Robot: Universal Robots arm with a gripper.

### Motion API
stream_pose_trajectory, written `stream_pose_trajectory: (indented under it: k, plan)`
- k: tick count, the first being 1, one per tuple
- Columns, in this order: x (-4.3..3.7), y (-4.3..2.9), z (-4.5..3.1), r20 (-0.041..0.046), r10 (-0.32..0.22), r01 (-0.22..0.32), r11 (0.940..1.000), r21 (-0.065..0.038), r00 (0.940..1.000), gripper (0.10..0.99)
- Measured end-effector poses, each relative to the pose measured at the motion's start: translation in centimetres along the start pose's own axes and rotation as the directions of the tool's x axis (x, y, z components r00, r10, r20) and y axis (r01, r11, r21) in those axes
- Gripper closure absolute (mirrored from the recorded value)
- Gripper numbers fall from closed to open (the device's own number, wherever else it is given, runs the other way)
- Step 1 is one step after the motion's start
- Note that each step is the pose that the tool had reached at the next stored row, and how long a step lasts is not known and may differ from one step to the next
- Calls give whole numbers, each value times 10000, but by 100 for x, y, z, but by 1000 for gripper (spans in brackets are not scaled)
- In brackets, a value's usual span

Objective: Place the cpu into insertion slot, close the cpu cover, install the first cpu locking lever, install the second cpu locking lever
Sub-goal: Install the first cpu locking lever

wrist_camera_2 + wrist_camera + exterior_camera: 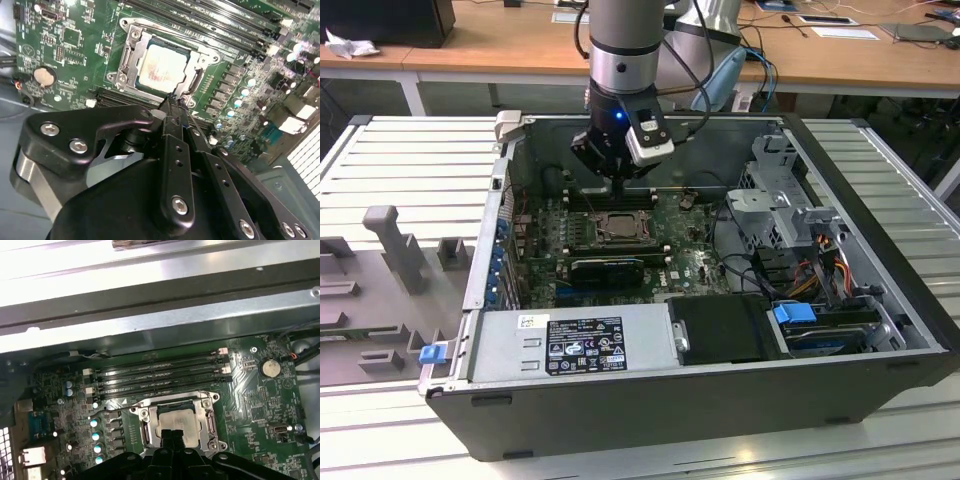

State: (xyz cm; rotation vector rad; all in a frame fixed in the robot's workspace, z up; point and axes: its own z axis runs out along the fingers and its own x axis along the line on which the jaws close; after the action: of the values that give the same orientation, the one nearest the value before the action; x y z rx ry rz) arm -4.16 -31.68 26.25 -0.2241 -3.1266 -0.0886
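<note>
A: Step in hand?

B: Looks like the lever stage, as a judgement. On the exterior view's left of the insertion slot (176,404): green motherboard (545,240). Inside the slot: the cpu (162,67), flat, square, pale silvery top with faint reddish marks. Framing it: the cpu cover (126,59), dull grey, seemingly down.

A: Tool?

B: Just beside the slot's edge: the gripper (172,102), fingers pinched together, gripping nothing. On the exterior view's right of the slot: metal drive cage (775,195).

A: Next move?

B: Likely calls for a small, exact push; cannot tell whether any locking lever is latched.
</note>
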Motion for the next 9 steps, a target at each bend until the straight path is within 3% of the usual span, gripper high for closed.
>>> stream_pose_trajectory:
  k: [4,6,9]
  plan:
    - [0,0,3,-48,-902,902,9959,6,9959,980]
    - [0,0,4,-66,-1372,1372,9905,9,9905,980]
    - [68,-10,6,11,-1480,1480,9890,8,9890,980]
